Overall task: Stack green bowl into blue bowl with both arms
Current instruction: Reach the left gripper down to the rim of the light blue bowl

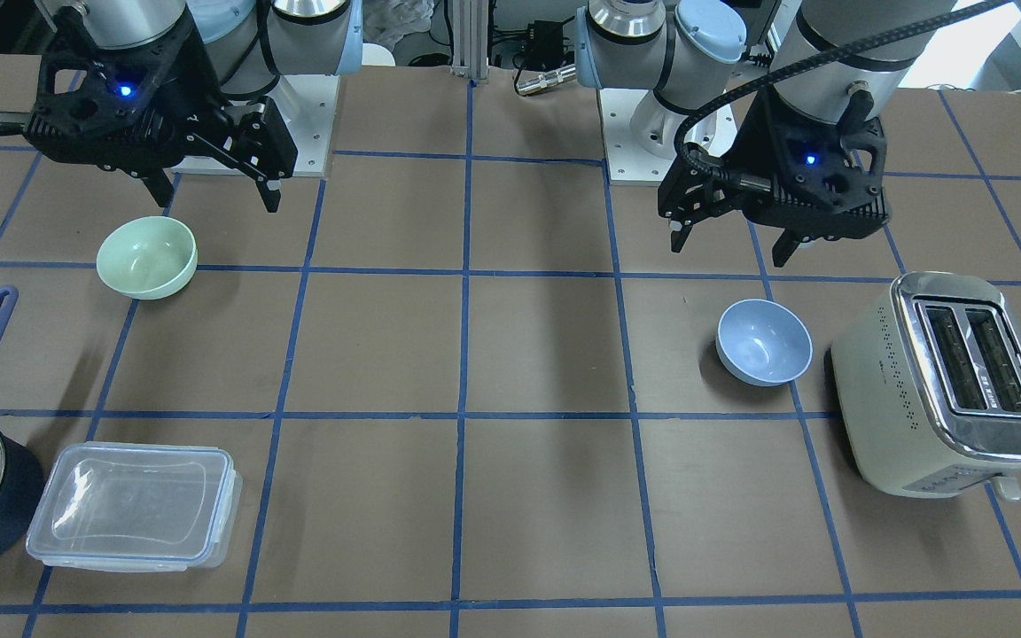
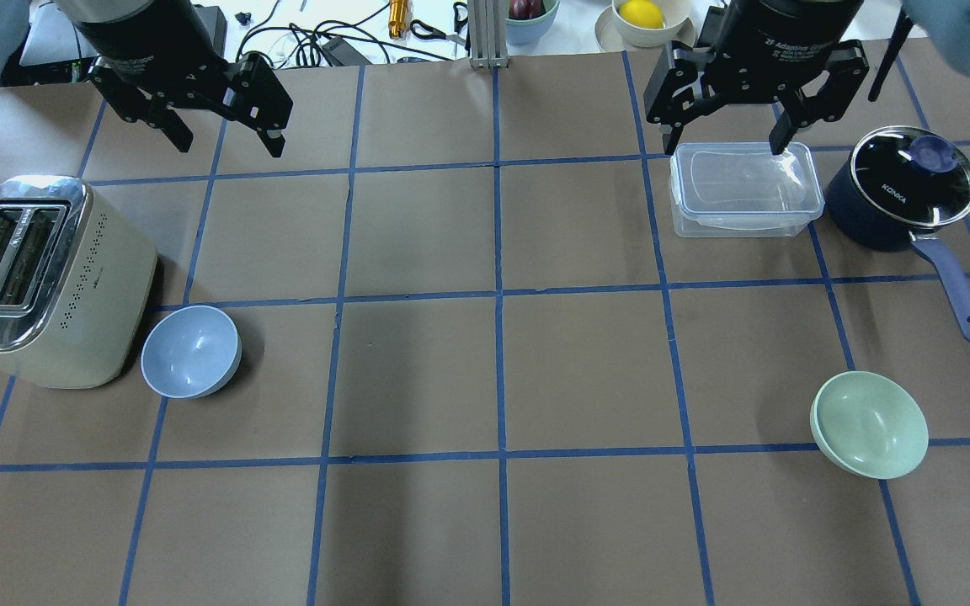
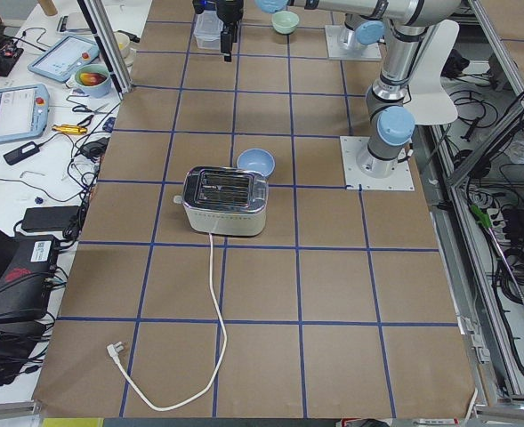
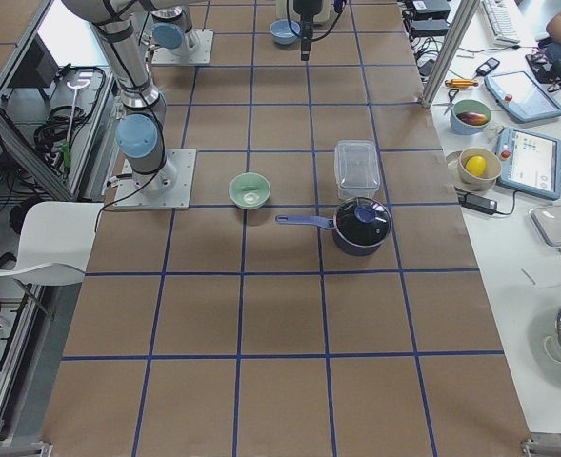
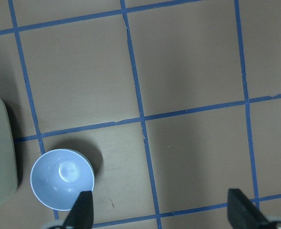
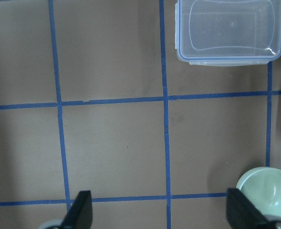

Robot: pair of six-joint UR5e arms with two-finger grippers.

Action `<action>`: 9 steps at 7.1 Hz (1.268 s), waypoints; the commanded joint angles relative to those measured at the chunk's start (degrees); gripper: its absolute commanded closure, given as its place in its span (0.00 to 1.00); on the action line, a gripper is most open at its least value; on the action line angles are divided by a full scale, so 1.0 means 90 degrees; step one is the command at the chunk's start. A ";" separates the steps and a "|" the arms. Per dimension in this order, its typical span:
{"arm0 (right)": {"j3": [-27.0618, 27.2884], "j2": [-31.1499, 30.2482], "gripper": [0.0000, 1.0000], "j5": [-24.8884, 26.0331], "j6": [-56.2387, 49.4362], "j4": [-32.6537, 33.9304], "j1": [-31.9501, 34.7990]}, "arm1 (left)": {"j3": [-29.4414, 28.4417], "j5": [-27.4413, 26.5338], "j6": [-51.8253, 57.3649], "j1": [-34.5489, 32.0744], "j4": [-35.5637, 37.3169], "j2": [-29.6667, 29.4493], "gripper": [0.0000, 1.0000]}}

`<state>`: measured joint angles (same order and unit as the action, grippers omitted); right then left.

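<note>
The green bowl (image 2: 870,424) sits upright on the table at the right of the overhead view; it also shows in the front view (image 1: 147,257) and the right wrist view (image 6: 265,192). The blue bowl (image 2: 191,351) sits upright beside the toaster; it also shows in the front view (image 1: 764,341) and the left wrist view (image 5: 62,179). My left gripper (image 2: 228,139) is open and empty, high above the table's far left. My right gripper (image 2: 725,143) is open and empty, high above bare table to the side of the clear box. Neither gripper touches a bowl.
A cream toaster (image 2: 39,278) stands right next to the blue bowl. A clear lidded box (image 2: 744,189) and a dark navy saucepan (image 2: 902,189) with a long handle (image 2: 955,290) stand beyond the green bowl. Bare brown table (image 2: 493,370) lies between the bowls.
</note>
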<state>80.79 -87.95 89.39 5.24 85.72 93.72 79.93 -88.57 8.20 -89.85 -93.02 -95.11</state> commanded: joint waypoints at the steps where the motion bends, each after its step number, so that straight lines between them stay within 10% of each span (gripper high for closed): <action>1: 0.0007 0.0006 0.00 -0.0010 -0.0288 0.0172 0.0007 | 0.0074 -0.0012 0.0172 0.0013 -0.0016 0.0253 0.00; 6: -0.0012 0.0006 0.00 0.0000 -0.0240 0.0173 -0.0003 | 0.1835 -0.0235 0.0182 0.0798 0.0187 0.0724 0.02; 9: -0.0012 0.0006 0.00 0.0000 -0.0250 0.0173 0.0007 | 0.4089 -0.0237 0.0542 0.1419 0.3026 0.0471 0.02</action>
<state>80.69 -87.89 89.32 3.06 87.26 93.77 108.34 -90.58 11.53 -78.12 -78.43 -89.94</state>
